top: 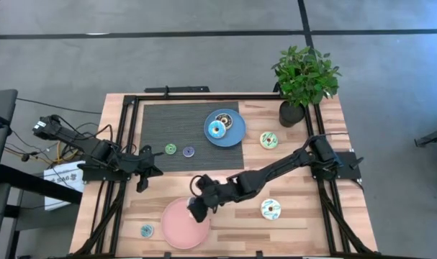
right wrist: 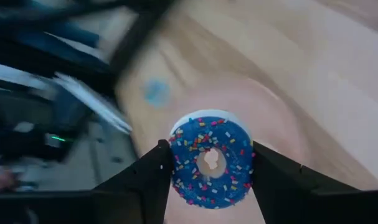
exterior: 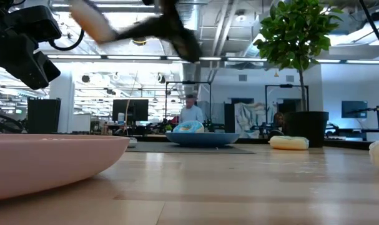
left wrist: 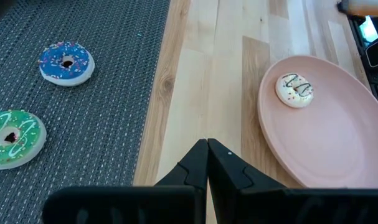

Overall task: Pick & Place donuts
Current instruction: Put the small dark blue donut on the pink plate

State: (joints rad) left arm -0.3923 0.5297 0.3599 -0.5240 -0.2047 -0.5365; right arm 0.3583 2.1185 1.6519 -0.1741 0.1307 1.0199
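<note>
No legible text, labels, brands or numbers in any view.

The white sheet (top: pixel 60 178) at the left edge of the high view, beside the table (top: pixel 333 230), carries dark marks too small to read. The screens (exterior: pixel 130 110) in the room behind the table, at mid-height in the low view, show no readable characters.

A: What's unclear here?
B: The pink plate (left wrist: pixel 338 143) is cut off by the left wrist view's edge. From above, the right pincer (top: pixel 197 209) hides its blue donut (right wrist: pixel 210 158).
A: Anything else?
B: The room behind it is blurred.
</note>
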